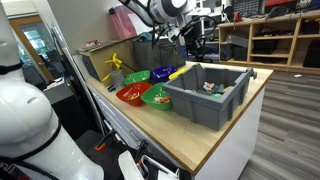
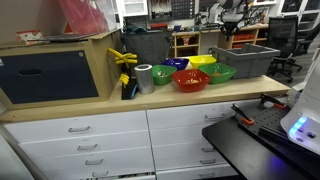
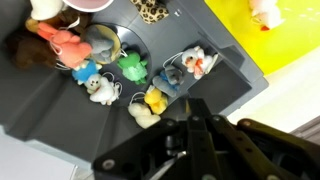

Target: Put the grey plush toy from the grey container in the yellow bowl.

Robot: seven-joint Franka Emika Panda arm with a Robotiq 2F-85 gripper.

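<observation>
Bench (image 1: 225, 140): wooden top carrying the grey container and a cluster of coloured bowls.

Grey container (image 1: 200, 105): stands at one end of the bench with the bowls just beside it. In the wrist view its dark floor (image 3: 50, 110) holds a scatter of small plush toys.

Yellow bowl (image 2: 203, 61): sits among the other bowls, close to the container's near wall, in an exterior view.

Pincer (image 3: 195, 120): hangs over the container, above the toys. Its fingers appear drawn together with nothing between them; the view is blurred.

Grey plush toy (image 3: 100, 42): lies on the container floor, not yet lifted. In the wrist view it sits up and to the left of the pincer, beyond a green toy (image 3: 132, 68) and touching a pink toy (image 3: 65, 45). It looks rounded, soft and mid-grey with a paler edge; no long axis can be made out.

Judgement: the pincer must open and shift toward that far corner. A grey-blue toy (image 3: 172, 78) lies nearer and could be mistaken for the target.
</observation>
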